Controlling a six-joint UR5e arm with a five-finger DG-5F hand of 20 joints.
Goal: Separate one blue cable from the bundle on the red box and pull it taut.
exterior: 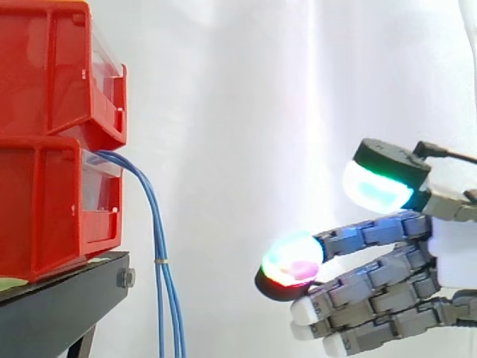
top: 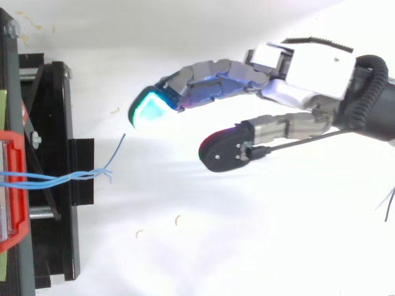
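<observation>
While my hand hangs on the right with nothing in it, thumb lifted away from the fingers and a wide gap between them, the bundle of thin blue cables is well apart from me on the left. It comes out at the front of the lower red plastic bin, just under the upper red bin. From there it arches over and drops straight down past the right end of the black metal stand.

What worries me most is catching more than one strand. The cables run close together, and a small pale tie binds them partway down, so I judge that a pinch near that band would gather the lot. My glowing pads are thick and the strands very thin. A single one could slip out as I close, or two could ride in together. Pulling too hard is the other risk. A sharp tug to the right might shift the bins or drag the cable out of its hold, which I cannot see.

From above, the strands lie side by side and cross loosely, and one fine end strays from the rest on the side nearer my hand. They look slack, light and springy.
</observation>
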